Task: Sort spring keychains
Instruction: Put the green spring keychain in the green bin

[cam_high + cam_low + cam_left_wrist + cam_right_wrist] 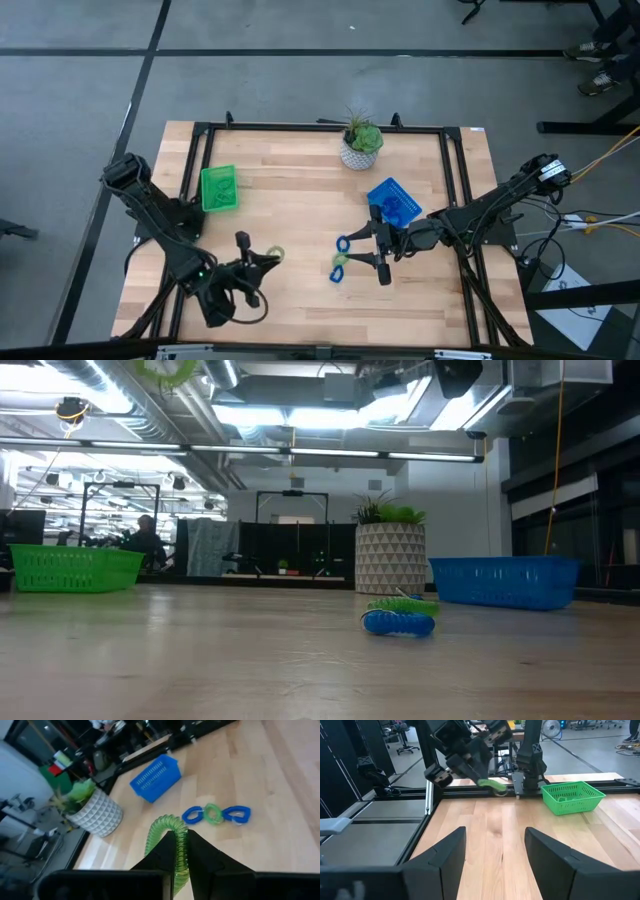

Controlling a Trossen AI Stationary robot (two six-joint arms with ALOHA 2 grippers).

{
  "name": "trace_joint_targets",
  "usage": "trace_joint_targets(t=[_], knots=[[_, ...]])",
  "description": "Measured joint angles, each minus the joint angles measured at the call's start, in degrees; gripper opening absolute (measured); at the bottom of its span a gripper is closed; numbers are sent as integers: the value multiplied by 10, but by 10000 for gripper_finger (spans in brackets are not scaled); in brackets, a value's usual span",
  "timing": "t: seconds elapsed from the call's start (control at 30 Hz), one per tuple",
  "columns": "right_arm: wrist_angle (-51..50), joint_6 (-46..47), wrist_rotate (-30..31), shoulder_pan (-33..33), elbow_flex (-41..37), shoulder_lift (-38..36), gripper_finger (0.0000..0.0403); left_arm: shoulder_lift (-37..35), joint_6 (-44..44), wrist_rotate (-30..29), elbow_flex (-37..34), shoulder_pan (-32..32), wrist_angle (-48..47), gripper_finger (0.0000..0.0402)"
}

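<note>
At the near edge of the desk (300,300), on the left side, the left hand (262,257) is pressed together on a light green spring keychain (170,842); its own wrist view shows the green coil pinched between the two dark fingers (200,857) and curling up above them, and the high view shows the loop (273,254) sticking out past the fingertips toward the middle of the desk. A little farther in and to the right, three keychains lie on the wood in a short chain, apart from either hand's grip: a blue one (336,272), a light green one (340,260) in the middle and another blue one (343,243), touching end to end. High above the desk the right hand (378,253) hangs with its fingers (445,857) spread wide and nothing between them, the keychain row lying far below its fingertips. Behind that hand sits the blue tray (393,200), holding blue coils whose number cannot be told. On the left side, at a similar depth, stands the green tray (219,189), with something green inside it. Farthest back, near the middle of the far edge, is a potted plant (360,142) in a white patterned pot.
</note>
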Motion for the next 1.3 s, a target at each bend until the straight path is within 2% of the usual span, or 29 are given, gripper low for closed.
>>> trace_joint_targets(t=[0.3, 0.63, 1.03, 1.13, 1.23, 1.3], knots=[[4, 6, 0, 0, 0, 0, 202, 0, -185, -12, 0, 35, -147, 24], [4, -2, 0, 0, 0, 0, 202, 0, -371, 56, 0, 95, -280, 24], [-6, 0, 0, 0, 0, 0, 202, 0, -676, 35, 0, 99, -514, 24], [-6, 0, 9, 0, 0, 0, 202, 0, -728, 21, 0, 113, -575, 24], [-6, 0, 11, 0, 0, 0, 202, 0, -770, 48, 0, 141, -631, 24], [-6, 0, 11, 0, 0, 0, 202, -8, -735, 59, -11, 163, -618, 24]])
